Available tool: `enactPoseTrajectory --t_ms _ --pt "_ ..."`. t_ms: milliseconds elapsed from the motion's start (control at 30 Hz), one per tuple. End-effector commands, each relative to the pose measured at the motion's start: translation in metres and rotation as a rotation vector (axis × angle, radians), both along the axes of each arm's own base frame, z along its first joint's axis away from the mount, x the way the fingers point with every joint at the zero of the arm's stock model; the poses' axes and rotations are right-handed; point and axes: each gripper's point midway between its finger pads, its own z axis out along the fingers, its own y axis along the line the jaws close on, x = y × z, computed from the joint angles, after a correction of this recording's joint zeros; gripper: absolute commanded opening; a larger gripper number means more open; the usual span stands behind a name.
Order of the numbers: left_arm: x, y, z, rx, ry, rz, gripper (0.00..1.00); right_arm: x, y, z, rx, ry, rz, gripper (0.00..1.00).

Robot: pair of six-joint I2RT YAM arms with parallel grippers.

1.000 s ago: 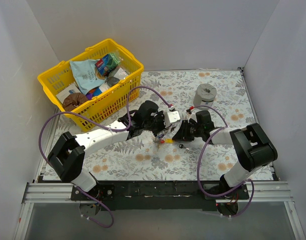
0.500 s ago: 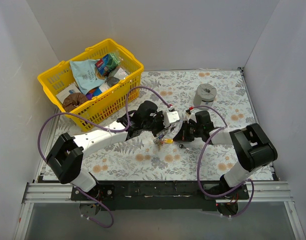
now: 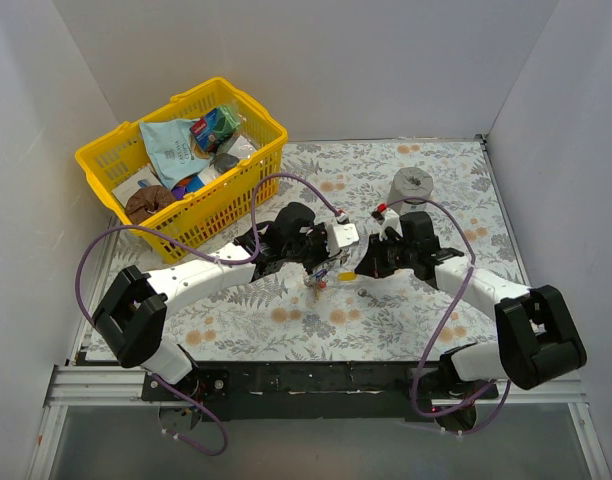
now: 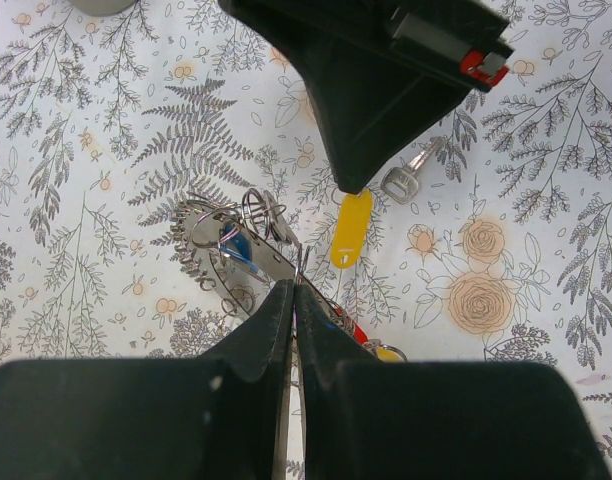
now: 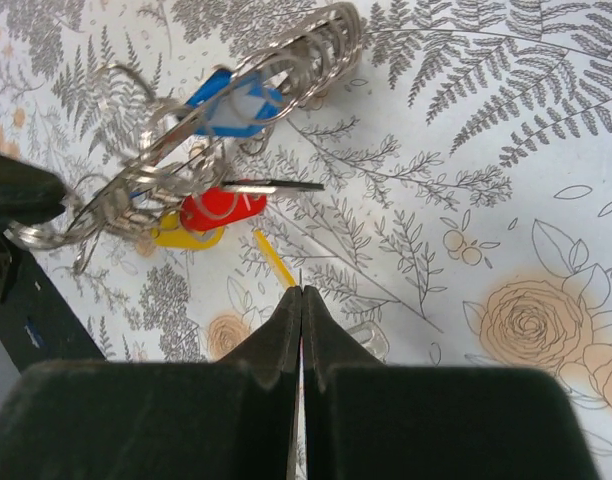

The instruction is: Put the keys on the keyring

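Steadies the tilted keyring (image 4: 214,243) above the floral surface (image 4: 526,330), rim pinched in the left end effector (image 4: 293,290), presenting it to the right end effector (image 5: 301,290), apparently clamped on the yellow key (image 4: 351,228) for threading.

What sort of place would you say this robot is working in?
Probably a lab robot test cell: plain white walls box in a small floral-clothed table, the left arm and right arm are bolted at its near edge, and a yellow basket holds assorted packets.
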Motion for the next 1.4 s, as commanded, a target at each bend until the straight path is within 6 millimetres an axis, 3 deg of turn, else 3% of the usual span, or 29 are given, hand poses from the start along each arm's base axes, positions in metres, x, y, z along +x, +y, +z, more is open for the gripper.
enactPoseTrajectory --t_ms 0,267,600,1000,1367 --pt "0.000 -0.006 0.022 -0.050 -0.040 -0.013 0.00 -0.010 0.002 0.024 -0.004 -0.076 0.097 0.01" --pt "0.004 -0.010 0.019 -0.045 -0.030 0.003 0.00 -0.020 0.016 0.061 0.079 -0.173 0.196 0.01" --pt "0.004 -0.012 0.020 -0.047 -0.031 0.005 0.00 -0.014 0.036 0.092 0.114 -0.271 0.247 0.01" --pt "0.000 -0.014 0.022 -0.054 -0.023 0.003 0.00 -0.013 0.052 0.101 0.118 -0.334 0.278 0.01" --pt "0.000 -0.011 0.021 -0.051 -0.027 0.011 0.00 0.000 0.038 0.101 0.054 -0.376 0.170 0.01"
